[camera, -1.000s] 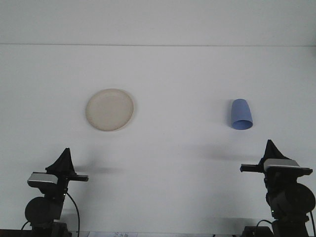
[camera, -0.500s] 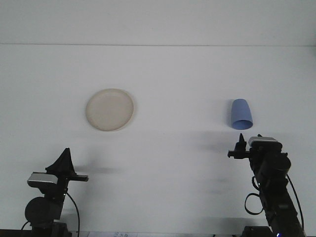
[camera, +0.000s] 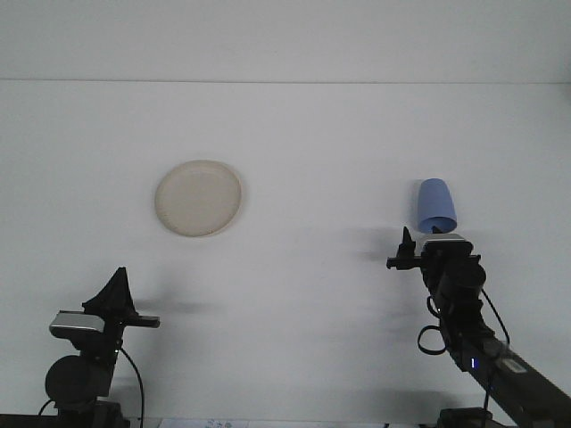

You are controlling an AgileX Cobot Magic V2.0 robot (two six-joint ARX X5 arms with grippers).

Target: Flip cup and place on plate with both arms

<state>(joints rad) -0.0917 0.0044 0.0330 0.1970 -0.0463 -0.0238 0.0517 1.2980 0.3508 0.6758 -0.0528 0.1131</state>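
White desk (camera: 303, 134) fills the view, mostly bare, so we have free room to work. Our right arm (camera: 468, 339) reaches from the near right corner toward the far side, lined up on the cup, which we judge is the approach for a grasp. Our left arm (camera: 85, 357) sits folded at the near left, well apart from everything, likely parked for its turn at the handover or placing. The plate (camera: 198, 198) lies flat on the left half, far from both arms, empty, the drop target. The blue cup (camera: 435, 207) is on the right half, resting on its side with its open mouth toward us, so it needs flipping. Right gripper (camera: 419, 242) is just near of the cup, almost at its rim, not holding it; the fingers are wide open. Left gripper (camera: 116, 290) points level, toward the far side, holds nothing; its fingers are closed.
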